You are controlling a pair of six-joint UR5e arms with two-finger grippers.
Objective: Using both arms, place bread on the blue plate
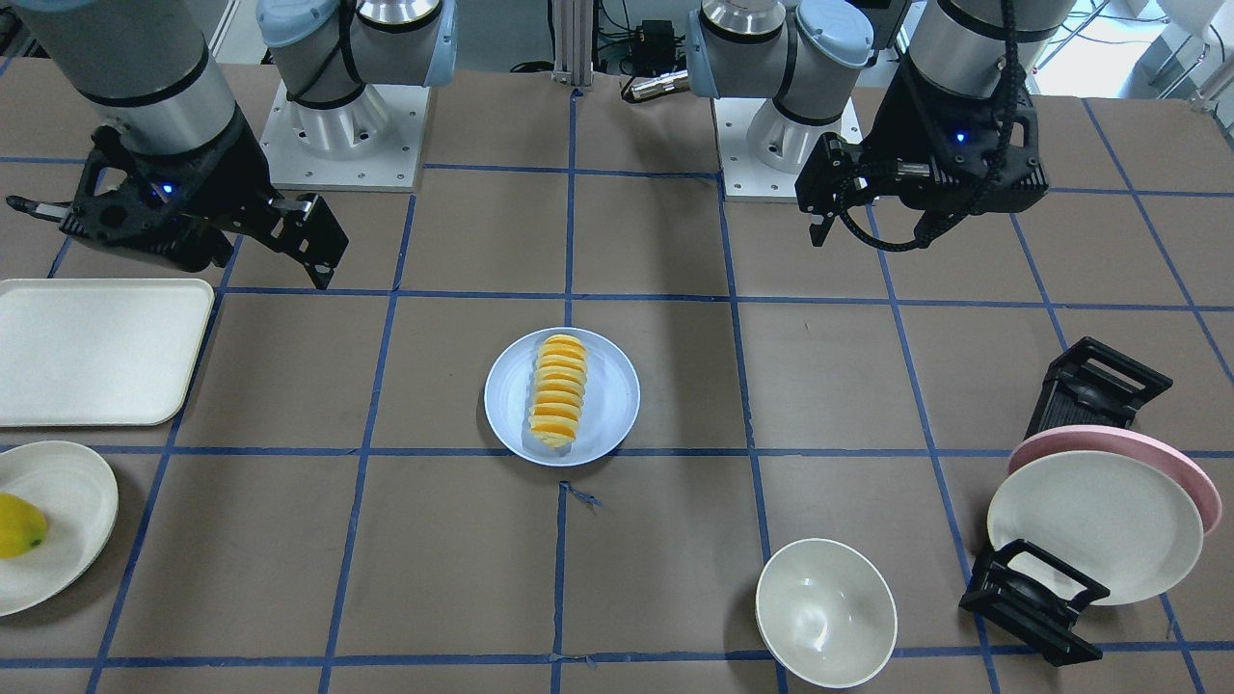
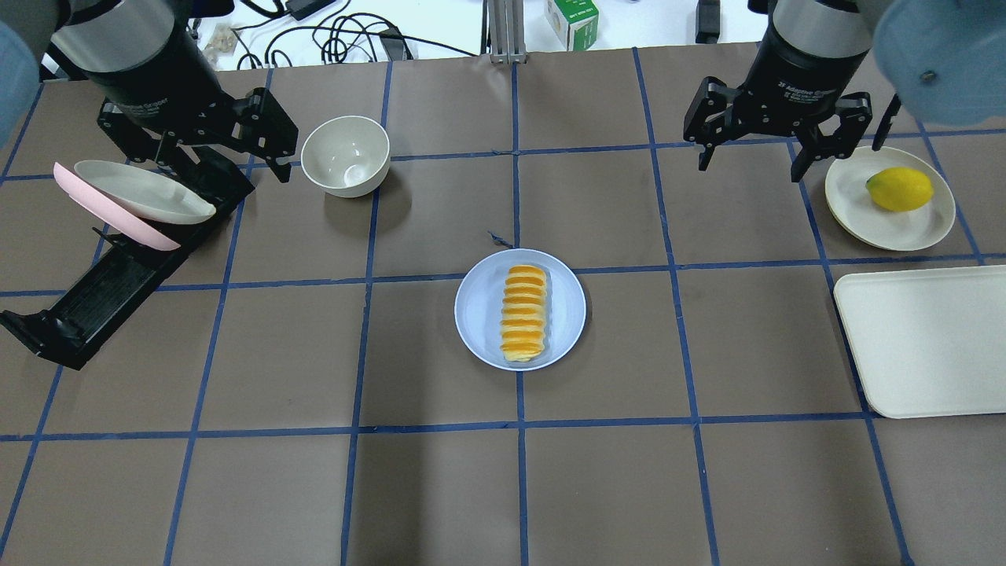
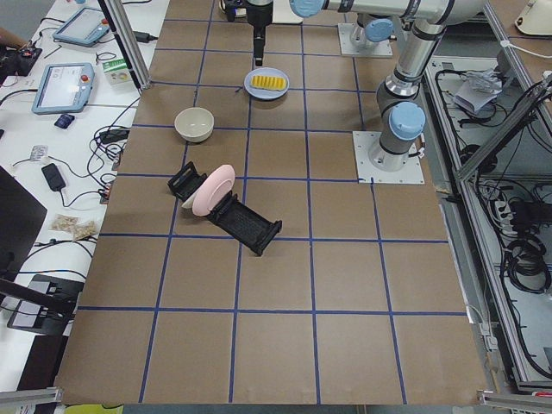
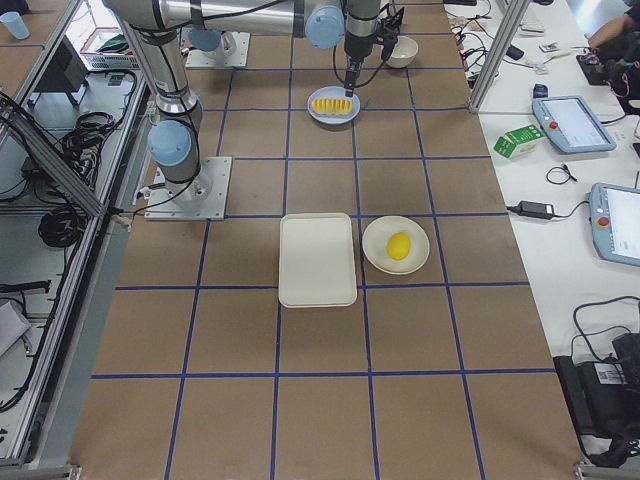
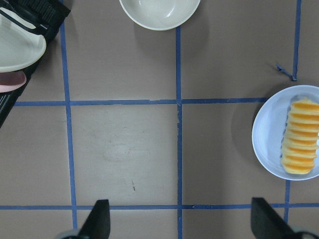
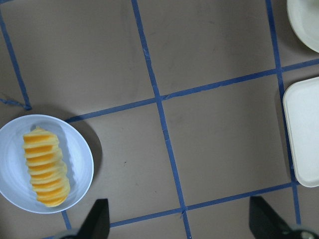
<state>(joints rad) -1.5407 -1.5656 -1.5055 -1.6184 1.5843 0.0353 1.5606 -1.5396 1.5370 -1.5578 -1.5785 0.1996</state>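
The left gripper (image 5: 180,220) has its jaws spread wide and grips nothing. In its wrist view the two black fingertips stand at the bottom edge, with bare brown table (image 2: 629,487) and blue tape lines between them. The right gripper (image 6: 179,220) is the same, with its jaws wide apart and nothing between them over bare table.

In the overhead view the left gripper hangs at the upper left of the frame and the right gripper at the upper right. Both are well apart from the middle of the table.

The bread (image 2: 524,313), a short ridged loaf of orange-topped slices, lies on the blue plate (image 2: 481,314) at the centre of the overhead frame. It runs top to bottom in the frame and sits slightly right of the plate's centre, wholly inside the rim. The plate lies flat on the table, close to a crossing of tape lines.

Near the left gripper, at the upper left, a cream bowl (image 2: 346,153) stands upright. Left of it, a black plate rack (image 2: 94,299) holds a cream plate (image 2: 134,192) and a pink plate (image 2: 126,229), both tilted.

At the upper right, just beside the right gripper, a yellow fruit (image 2: 900,189) rests on a small cream plate (image 2: 904,236). Below it, at the right edge, lies a cream tray (image 2: 927,338).
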